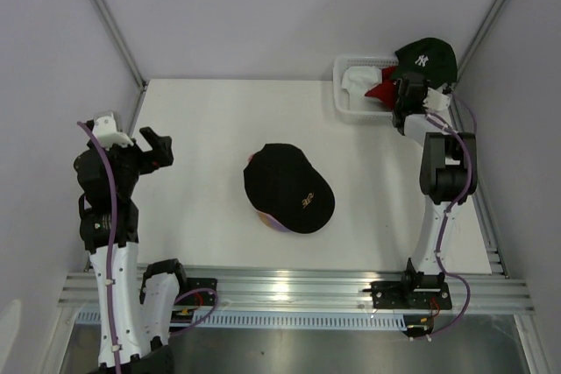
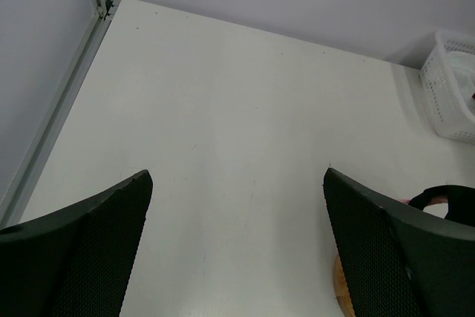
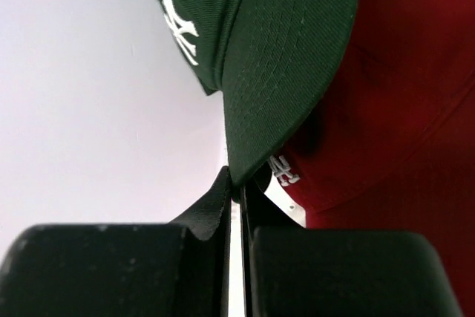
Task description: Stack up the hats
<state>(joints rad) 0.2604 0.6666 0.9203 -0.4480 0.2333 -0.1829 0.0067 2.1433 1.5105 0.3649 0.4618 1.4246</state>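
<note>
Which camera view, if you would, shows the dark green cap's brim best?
The right wrist view: the dark green cap shows its brim close up, pinched in the right gripper. The top view shows mostly its crown; the left wrist view misses it.

Dark green cap (image 3: 282, 50), white logo. Red cap (image 3: 401, 94), white logo. Black cap (image 1: 287, 186), yellowish logo; purple cap (image 1: 274, 225) edge beneath. White mesh basket (image 1: 338, 94), white table (image 1: 202, 129). My right gripper (image 3: 236, 187) is black.
</note>
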